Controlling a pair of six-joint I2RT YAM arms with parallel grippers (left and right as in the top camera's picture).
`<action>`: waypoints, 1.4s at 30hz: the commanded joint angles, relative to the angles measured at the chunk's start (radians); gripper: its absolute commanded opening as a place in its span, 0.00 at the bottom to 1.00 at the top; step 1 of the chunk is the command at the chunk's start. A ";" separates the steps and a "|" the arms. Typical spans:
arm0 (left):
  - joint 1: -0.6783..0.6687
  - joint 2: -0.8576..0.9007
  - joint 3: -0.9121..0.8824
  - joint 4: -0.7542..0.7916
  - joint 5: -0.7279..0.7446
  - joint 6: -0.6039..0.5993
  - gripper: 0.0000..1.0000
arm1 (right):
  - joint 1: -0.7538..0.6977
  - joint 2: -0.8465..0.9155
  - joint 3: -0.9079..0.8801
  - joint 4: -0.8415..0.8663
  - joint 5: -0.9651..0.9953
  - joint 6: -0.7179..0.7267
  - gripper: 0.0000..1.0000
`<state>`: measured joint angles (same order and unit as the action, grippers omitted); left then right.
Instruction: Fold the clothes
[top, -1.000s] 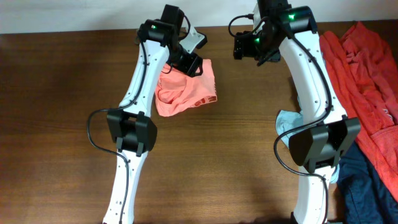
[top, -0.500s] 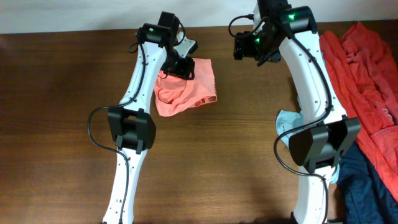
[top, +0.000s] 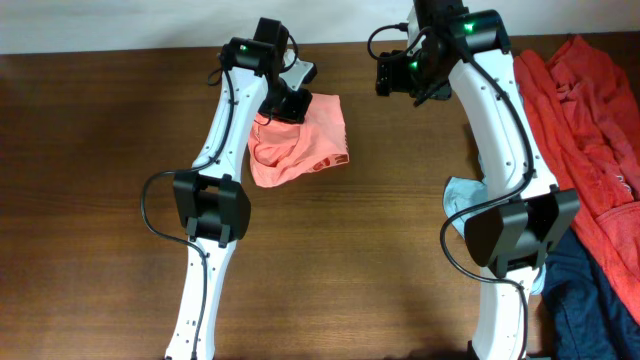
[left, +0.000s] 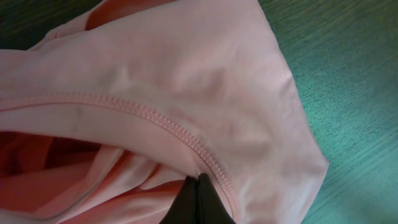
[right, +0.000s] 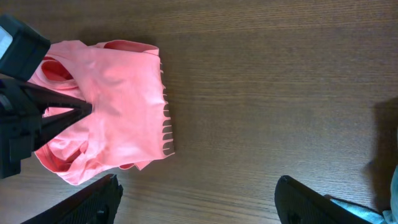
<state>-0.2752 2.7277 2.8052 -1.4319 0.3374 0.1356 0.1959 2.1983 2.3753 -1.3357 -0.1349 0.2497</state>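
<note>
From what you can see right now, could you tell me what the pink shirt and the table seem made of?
Pink shirt: thin matte knit fabric, perhaps cotton jersey; it creases softly and shows a stitched hem. Table: dark brown wood or wood-look laminate, judging by the grain lines; low sheen.

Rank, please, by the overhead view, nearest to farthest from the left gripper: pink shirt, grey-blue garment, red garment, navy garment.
1. pink shirt, held by left gripper
2. grey-blue garment, right of centre
3. red garment, right edge
4. navy garment, bottom right
</note>
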 joint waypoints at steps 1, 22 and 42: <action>0.000 0.027 0.007 0.003 0.014 -0.015 0.01 | -0.001 0.002 -0.006 -0.004 0.016 -0.010 0.84; 0.175 0.029 0.172 -0.256 -0.129 -0.038 0.01 | -0.001 0.002 -0.006 -0.008 0.016 -0.032 0.84; 0.195 -0.004 0.053 -0.247 -0.235 -0.033 0.99 | -0.001 0.002 -0.006 -0.011 0.016 -0.032 0.84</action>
<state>-0.0834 2.7426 2.7991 -1.6680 0.0711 0.1040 0.1959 2.1983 2.3745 -1.3437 -0.1345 0.2264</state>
